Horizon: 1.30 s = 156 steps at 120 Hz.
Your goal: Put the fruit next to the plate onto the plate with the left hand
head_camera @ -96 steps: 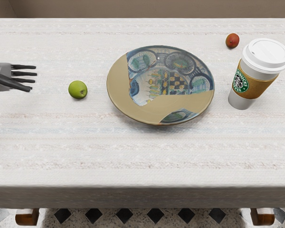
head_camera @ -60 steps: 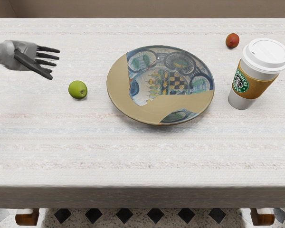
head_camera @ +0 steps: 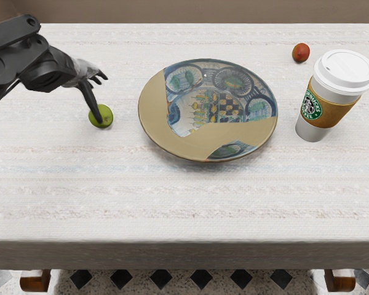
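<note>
Half a second ago the left robot hand [head_camera: 87, 78] hovered flat near the picture's left edge, fingers pointing right, well clear of the green fruit [head_camera: 104, 117]. Now its dark arm fills the upper left corner and the hand has swung in over the fruit. The fruit, the plate [head_camera: 149, 114], the cup [head_camera: 332, 92] and the red fruit [head_camera: 301, 52] lie where they lay before.

The cup carries a round green Starbucks badge on its brown sleeve. The ring of letters shows only in part and is too small to read in full.

The robot hand is loosely open and holds nothing. 1 long finger [head_camera: 91, 98] points down, its tip over the upper left of the green fruit; whether it presses on the skin cannot be told. The other fingers are bent loosely above, pointing right.

The green fruit sits on the bench [head_camera: 184, 184] just left of the plate, apart from its rim. The red fruit lies at the far side, near the cup's lid.
</note>
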Each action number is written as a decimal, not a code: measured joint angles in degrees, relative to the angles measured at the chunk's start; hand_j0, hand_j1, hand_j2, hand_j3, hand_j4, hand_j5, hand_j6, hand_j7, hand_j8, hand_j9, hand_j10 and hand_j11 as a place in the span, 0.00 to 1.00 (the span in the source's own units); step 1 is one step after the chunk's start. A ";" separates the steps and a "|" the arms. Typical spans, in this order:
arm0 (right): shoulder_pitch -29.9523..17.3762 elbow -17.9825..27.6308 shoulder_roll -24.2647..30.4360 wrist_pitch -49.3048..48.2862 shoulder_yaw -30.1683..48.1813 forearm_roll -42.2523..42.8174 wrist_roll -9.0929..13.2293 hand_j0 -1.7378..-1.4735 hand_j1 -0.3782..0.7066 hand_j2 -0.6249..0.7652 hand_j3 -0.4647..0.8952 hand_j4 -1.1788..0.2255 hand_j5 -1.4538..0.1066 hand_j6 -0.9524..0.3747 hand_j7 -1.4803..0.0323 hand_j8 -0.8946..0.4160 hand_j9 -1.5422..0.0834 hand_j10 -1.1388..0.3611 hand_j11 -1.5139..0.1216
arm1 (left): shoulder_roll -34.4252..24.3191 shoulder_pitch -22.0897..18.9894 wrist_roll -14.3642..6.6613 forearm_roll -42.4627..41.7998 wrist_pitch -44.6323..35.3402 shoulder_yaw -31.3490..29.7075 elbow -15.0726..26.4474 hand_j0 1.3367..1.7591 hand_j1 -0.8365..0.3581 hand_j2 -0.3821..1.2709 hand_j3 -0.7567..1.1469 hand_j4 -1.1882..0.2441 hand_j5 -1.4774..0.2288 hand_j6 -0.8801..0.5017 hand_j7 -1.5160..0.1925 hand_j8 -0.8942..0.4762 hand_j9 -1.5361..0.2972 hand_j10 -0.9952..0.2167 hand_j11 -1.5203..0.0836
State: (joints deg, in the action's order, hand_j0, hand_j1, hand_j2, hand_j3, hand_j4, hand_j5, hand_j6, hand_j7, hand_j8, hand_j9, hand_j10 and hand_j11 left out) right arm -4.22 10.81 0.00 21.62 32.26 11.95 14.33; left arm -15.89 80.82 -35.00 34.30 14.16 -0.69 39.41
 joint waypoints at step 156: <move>0.00 0.00 0.00 0.00 0.00 0.00 0.00 0.30 0.03 0.45 0.34 0.84 0.93 0.72 0.98 0.68 0.95 0.76 0.93 | 6.14 -3.01 0.00 1.09 -10.56 -9.56 -2.85 0.76 0.61 0.28 0.40 0.56 0.57 0.36 0.59 0.37 0.56 0.50 0.64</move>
State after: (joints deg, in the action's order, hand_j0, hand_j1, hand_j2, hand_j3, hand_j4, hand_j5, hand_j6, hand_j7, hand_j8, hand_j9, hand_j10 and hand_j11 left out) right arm -4.22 10.81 0.00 21.62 32.26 11.95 14.33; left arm -9.75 77.82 -35.00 35.39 3.60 -10.25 36.56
